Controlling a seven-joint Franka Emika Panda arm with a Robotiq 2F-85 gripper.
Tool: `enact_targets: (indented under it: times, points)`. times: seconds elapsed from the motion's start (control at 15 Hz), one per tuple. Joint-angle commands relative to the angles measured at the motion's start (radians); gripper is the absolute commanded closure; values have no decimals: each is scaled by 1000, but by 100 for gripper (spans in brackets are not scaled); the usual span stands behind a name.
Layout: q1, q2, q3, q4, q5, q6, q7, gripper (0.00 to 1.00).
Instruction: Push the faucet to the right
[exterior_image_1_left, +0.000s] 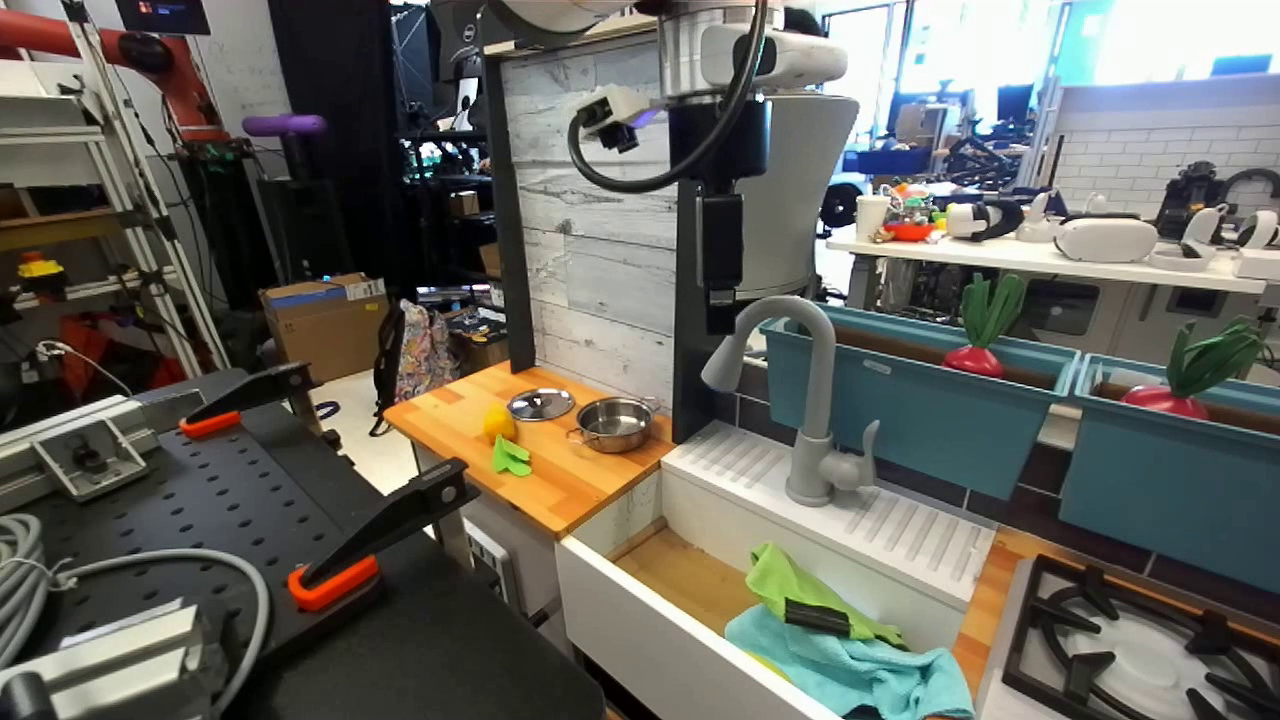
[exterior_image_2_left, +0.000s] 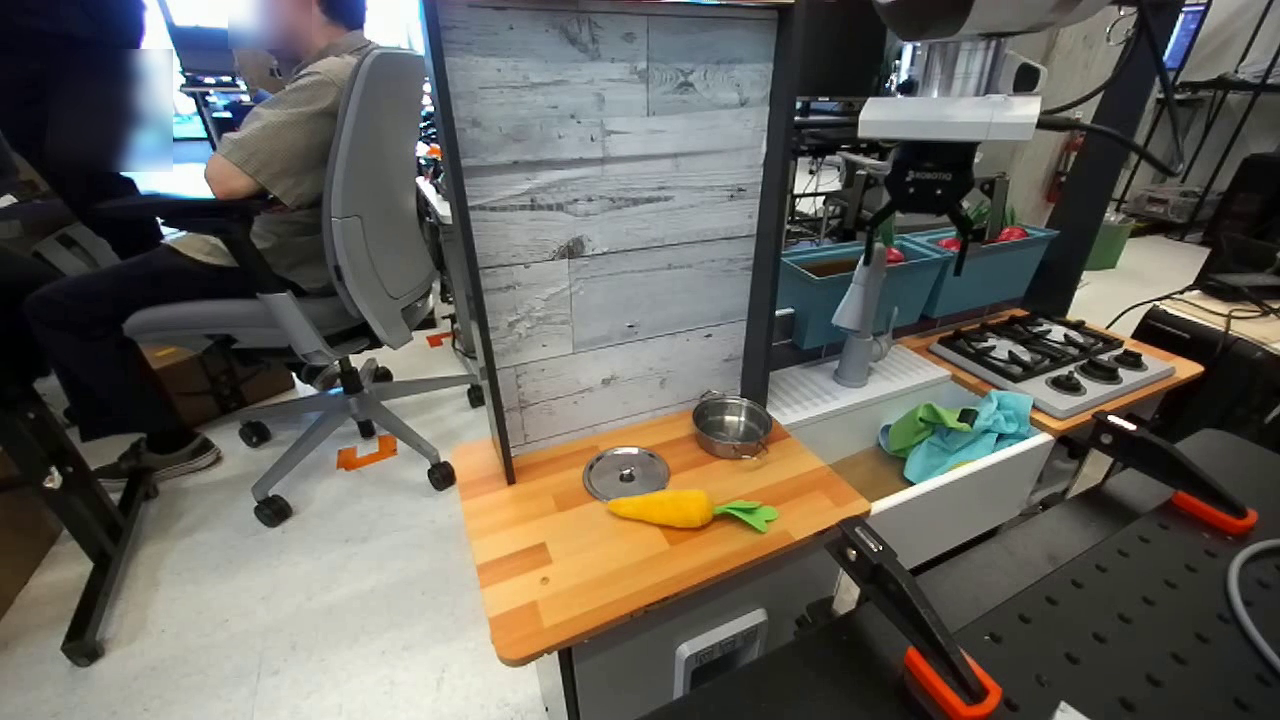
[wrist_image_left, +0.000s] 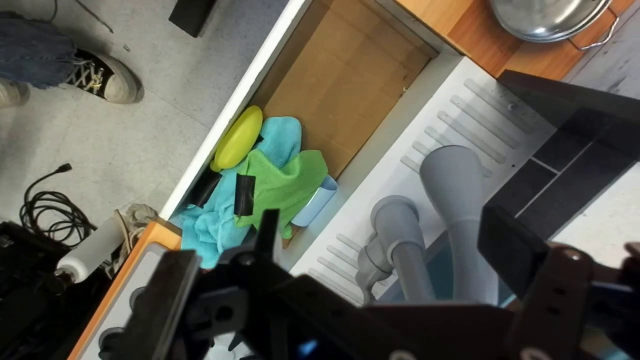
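Observation:
The grey faucet stands upright on the white ledge behind the sink. Its spout arches toward the grey plank wall, with the spout head hanging over the ledge. It also shows in an exterior view and in the wrist view. My gripper is open and empty, fingers pointing down, at about the height of the arch. In an exterior view the gripper is seen edge-on close to the arch. In the wrist view the spout and stem appear between the gripper's fingers; touching cannot be told.
The sink holds green and blue cloths. Teal planters stand behind the faucet. The plank wall and a dark post stand beside it. A pot and a stove are on either side.

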Motion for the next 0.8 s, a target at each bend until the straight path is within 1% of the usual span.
enact_targets:
  times: [0.0, 0.2, 0.73]
  points:
    - [26, 12, -1, 0, 26, 76, -17, 0]
    - [35, 33, -3, 25, 34, 110, -12, 0]
    - [20, 93, 8, 115, 96, 74, -24, 0]
